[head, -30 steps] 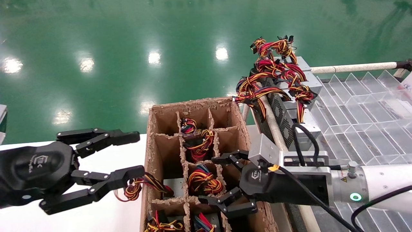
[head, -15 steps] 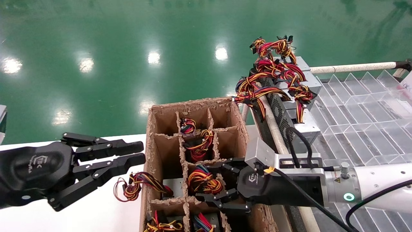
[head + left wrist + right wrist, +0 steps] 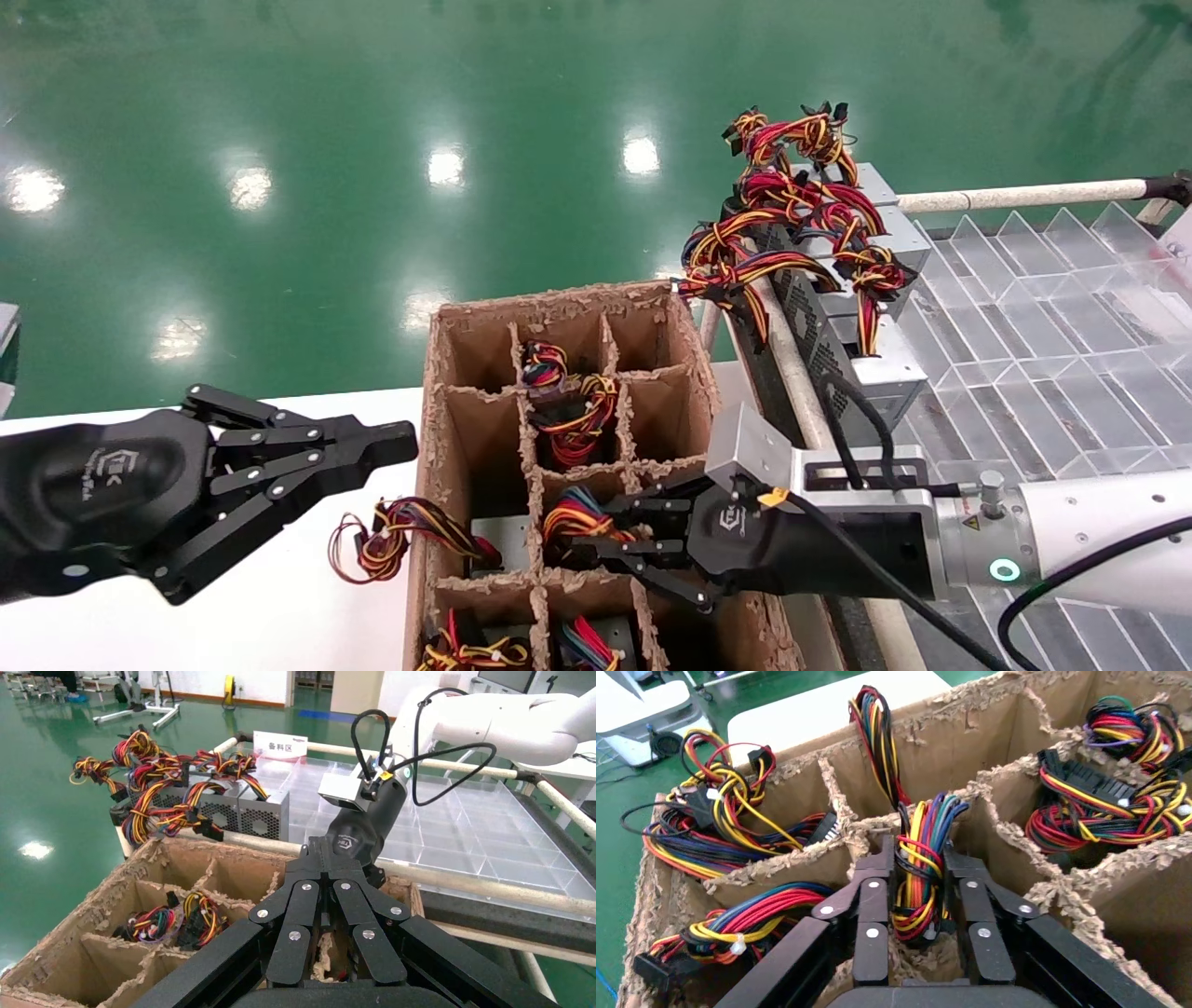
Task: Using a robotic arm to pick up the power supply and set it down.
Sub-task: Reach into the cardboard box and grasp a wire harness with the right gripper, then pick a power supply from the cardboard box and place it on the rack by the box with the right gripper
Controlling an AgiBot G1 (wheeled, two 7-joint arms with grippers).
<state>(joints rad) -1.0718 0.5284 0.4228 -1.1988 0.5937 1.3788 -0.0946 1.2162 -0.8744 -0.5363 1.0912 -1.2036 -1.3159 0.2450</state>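
With my right gripper [image 3: 918, 899] clamped on the power supply [image 3: 582, 524] wire bundle between its jaws, I'd lift straight up; left gripper [image 3: 377, 445] sits closed.

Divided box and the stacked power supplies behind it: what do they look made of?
Divided box: brown corrugated cardboard by the look, matte, edges torn and fuzzy. Stacked power supplies: likely sheet metal, dull silver-grey, with perforated vent sides.

Inside the cardboard box [image 3: 568, 373], you see only the wire bundle [image 3: 919, 867] of the power supply [image 3: 582, 522]; its metal body stays hidden in the cell. The head view's lower edge cuts off the box's nearest cells.
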